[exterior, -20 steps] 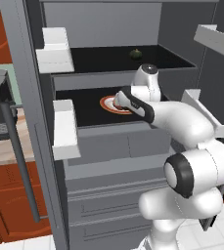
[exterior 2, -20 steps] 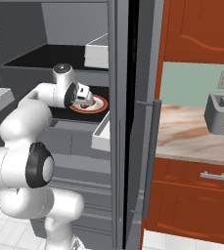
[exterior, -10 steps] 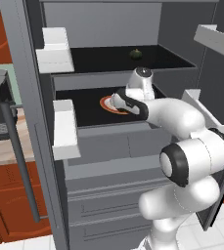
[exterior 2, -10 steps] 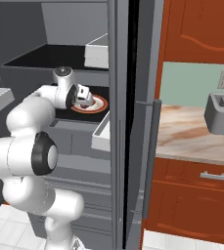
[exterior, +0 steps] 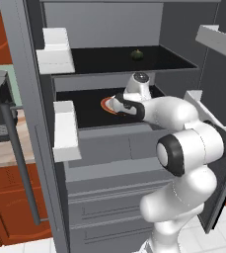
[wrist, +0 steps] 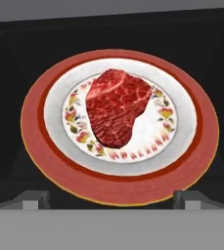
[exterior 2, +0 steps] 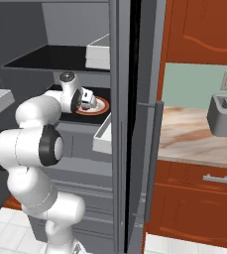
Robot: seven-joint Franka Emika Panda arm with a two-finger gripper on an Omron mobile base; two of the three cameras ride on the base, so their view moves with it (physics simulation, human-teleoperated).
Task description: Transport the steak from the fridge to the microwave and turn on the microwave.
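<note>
The pincer (wrist: 111,197) has crept slightly closer over the fridge's (exterior: 109,163) lower black shelf (exterior: 87,111) in the last second, its two tips spread wide and holding nothing, level with the near rim of the red-bordered plate (wrist: 35,141). Beyond them the steak (wrist: 116,107) lies untouched at the plate's middle, so the grasp looks next. Farther back, on the upper shelf, sits a small dark green ball (exterior: 137,54).

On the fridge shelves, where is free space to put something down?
The upper shelf is mostly bare; a small dark green ball sits near its back. The lower shelf is crowded in the middle by the plate with the steak and the arm; bare black shelf lies left of the plate.
</note>
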